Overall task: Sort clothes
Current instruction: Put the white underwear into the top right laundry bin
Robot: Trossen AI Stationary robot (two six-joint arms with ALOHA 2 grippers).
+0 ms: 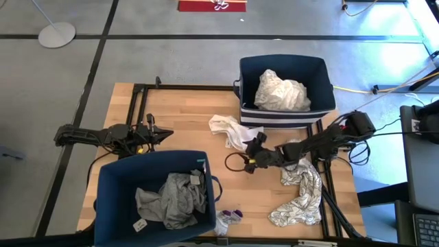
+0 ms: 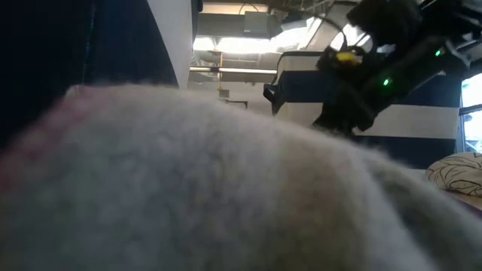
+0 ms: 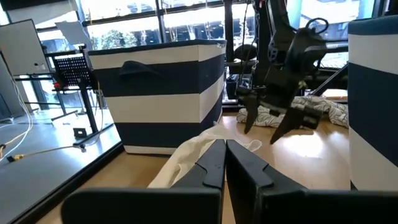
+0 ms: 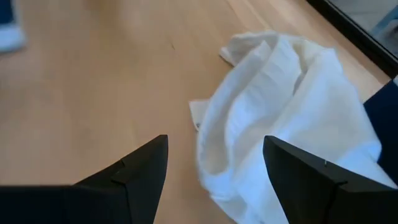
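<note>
A white garment (image 1: pixel 230 130) lies crumpled on the table in front of the far bin; it also shows in the right wrist view (image 4: pixel 280 112) and the left wrist view (image 3: pixel 186 158). My right gripper (image 1: pixel 250 156) is open just on its near-right side, fingers apart in its own view (image 4: pixel 214 171), a little above the wood (image 3: pixel 273 121), touching nothing. A white garment with dark squiggly print (image 1: pixel 298 192) lies on the table's right part under the right arm. A grey garment (image 1: pixel 171 199) lies in the near bin. My left gripper (image 1: pixel 163 134) waits shut and empty (image 3: pixel 224 158) at the table's left.
The far navy-and-white bin (image 1: pixel 322 75) holds a pale printed cloth (image 1: pixel 281 91). The near navy bin (image 1: pixel 113 189) stands at the front left. A small white and purple item (image 1: pixel 230 217) lies at the front edge. A blurred grey shape (image 2: pixel 211 188) fills most of the low view.
</note>
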